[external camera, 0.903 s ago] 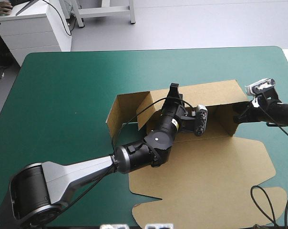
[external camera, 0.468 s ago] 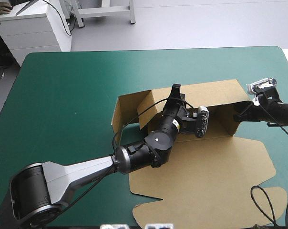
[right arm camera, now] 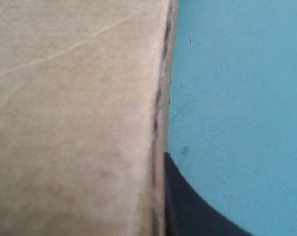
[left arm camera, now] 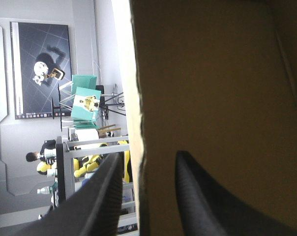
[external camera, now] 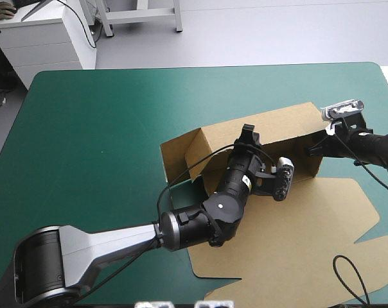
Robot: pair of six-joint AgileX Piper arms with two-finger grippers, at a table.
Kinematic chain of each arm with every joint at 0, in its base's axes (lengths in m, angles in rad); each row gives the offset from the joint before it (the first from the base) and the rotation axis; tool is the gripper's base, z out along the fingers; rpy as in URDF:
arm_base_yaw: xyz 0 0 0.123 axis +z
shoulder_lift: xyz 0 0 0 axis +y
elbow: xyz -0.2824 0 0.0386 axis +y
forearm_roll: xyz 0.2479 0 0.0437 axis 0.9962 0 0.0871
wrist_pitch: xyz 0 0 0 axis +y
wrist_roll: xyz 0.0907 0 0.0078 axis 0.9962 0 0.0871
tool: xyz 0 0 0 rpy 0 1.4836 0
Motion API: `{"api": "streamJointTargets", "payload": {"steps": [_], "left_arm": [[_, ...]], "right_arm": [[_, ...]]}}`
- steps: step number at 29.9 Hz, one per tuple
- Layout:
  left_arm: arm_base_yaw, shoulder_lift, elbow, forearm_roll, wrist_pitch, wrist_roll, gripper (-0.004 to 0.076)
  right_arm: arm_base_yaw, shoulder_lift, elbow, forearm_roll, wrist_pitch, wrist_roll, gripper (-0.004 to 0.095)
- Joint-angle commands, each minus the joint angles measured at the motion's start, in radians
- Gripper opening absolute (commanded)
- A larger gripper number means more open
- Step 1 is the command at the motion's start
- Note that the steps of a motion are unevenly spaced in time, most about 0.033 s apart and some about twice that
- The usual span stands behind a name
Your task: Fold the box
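Once both are pinching the raised walls of the box (external camera: 264, 135), which sits right of middle on the desk (external camera: 85, 128), left hand (external camera: 247, 133) and right hand (external camera: 313, 149) may tear or buckle board if pulls mismatch.

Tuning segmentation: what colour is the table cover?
The table cover is plain teal-green, clearest in the high view.

We find the box (external camera: 271, 131) on the right half of the table (external camera: 85, 128).
Its raised wall stands toward the far edge, with the lid (external camera: 303, 237) lying flat before it. The left gripper (external camera: 247, 133) is part open at the wall's top edge near its middle, and the right gripper (external camera: 311, 150) grips the wall's right end.
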Motion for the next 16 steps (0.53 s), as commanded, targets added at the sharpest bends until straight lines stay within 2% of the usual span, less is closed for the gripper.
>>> {"api": "streamJointTargets", "payload": {"steps": [1,7,11,13,14,15,16], "left_arm": [[-0.059,-0.073,-0.023,0.049,0.030,-0.023,0.0262],[-0.180,-0.100,-0.023,0.054,0.081,-0.028,0.0260],[-0.253,-0.142,-0.023,0.054,0.101,-0.126,0.0257],[-0.274,-0.177,-0.025,0.055,0.091,-0.139,0.0190],[-0.276,-0.192,-0.025,0.055,0.083,-0.146,0.0135],[-0.276,-0.212,-0.030,0.055,0.075,-0.146,0.0030],[-0.276,-0.228,-0.035,0.053,0.075,-0.148,-0.0005]], "right_arm": [[0.009,-0.009,-0.013,-0.002,0.018,0.023,0.0001],[0.009,-0.009,-0.013,-0.002,0.025,0.051,0.0001],[0.009,-0.009,-0.013,-0.002,0.032,0.062,0.0001],[0.009,-0.009,-0.013,-0.002,0.039,0.062,0.0001],[0.009,-0.009,-0.013,-0.002,0.042,0.062,0.0001],[0.009,-0.009,-0.013,-0.002,0.046,0.070,0.0001],[0.009,-0.009,-0.013,-0.002,0.053,0.078,0.0001]]}}
